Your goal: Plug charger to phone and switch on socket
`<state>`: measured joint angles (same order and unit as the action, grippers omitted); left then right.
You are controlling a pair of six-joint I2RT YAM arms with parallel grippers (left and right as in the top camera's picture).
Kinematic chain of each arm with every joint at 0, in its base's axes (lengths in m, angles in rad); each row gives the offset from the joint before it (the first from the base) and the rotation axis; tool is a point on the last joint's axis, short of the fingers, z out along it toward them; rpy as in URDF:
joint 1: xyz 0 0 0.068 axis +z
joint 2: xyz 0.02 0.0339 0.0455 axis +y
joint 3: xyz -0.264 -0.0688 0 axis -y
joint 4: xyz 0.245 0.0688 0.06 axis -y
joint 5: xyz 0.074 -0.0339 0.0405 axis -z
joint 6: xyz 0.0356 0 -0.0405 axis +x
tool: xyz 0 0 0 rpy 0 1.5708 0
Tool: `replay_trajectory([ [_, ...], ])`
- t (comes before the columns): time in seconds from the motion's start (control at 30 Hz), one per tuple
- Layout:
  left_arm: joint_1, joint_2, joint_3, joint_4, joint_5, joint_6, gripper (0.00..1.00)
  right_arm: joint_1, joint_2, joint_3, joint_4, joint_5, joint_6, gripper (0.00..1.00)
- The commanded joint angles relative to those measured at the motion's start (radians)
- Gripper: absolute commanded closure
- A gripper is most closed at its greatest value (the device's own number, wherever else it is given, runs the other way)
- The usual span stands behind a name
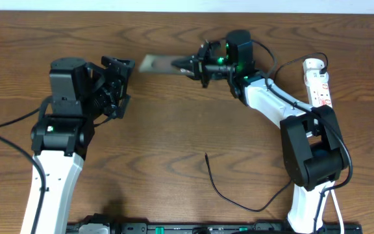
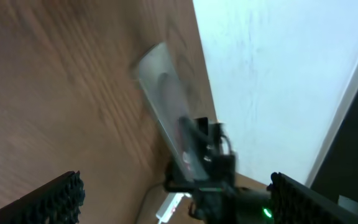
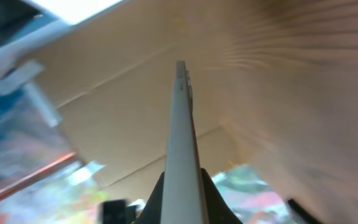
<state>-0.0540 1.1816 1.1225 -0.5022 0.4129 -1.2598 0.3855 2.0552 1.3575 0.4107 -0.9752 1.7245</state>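
While the right pincer (image 1: pixel 188 65) grips one end of the phone (image 1: pixel 158 63) (the rest juts out ahead of it), the left pincer (image 1: pixel 118 88) stands wide open, empty, nearby; the charger (image 1: pixel 221 187) lies well apart.

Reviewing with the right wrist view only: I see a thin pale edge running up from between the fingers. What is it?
Observer: The phone. Overhead shows its flat face, with the right tool shut on one short end.
Reviewer: Where is the charger?
Observer: The charger lies loose on the table, nearer the arm bases, and nothing holds its plug tip.
Reviewer: And the left arm?
Observer: The left tool is open and holds nothing, near the phone's free end.
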Motion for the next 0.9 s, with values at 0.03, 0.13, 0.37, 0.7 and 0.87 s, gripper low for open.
replay_trajectory([
  [0.03, 0.005, 0.051, 0.001, 0.008, -0.005, -0.003, 0.07, 0.037, -0.008, 0.015, 0.203, -0.018, 0.232, 0.99],
  [0.13, 0.005, 0.090, 0.001, 0.018, -0.005, -0.037, 0.07, 0.052, -0.008, 0.015, 0.336, -0.026, 0.235, 0.99],
  [0.37, 0.005, 0.142, 0.001, 0.129, -0.002, -0.044, 0.07, 0.083, -0.008, 0.015, 0.356, -0.029, 0.235, 0.99],
  [0.7, 0.005, 0.143, 0.000, 0.222, -0.001, -0.082, 0.07, 0.084, -0.008, 0.015, 0.357, -0.026, 0.234, 0.99],
  [0.87, 0.005, 0.143, 0.000, 0.265, 0.011, -0.108, 0.07, 0.087, -0.008, 0.015, 0.357, -0.012, 0.235, 0.99],
])
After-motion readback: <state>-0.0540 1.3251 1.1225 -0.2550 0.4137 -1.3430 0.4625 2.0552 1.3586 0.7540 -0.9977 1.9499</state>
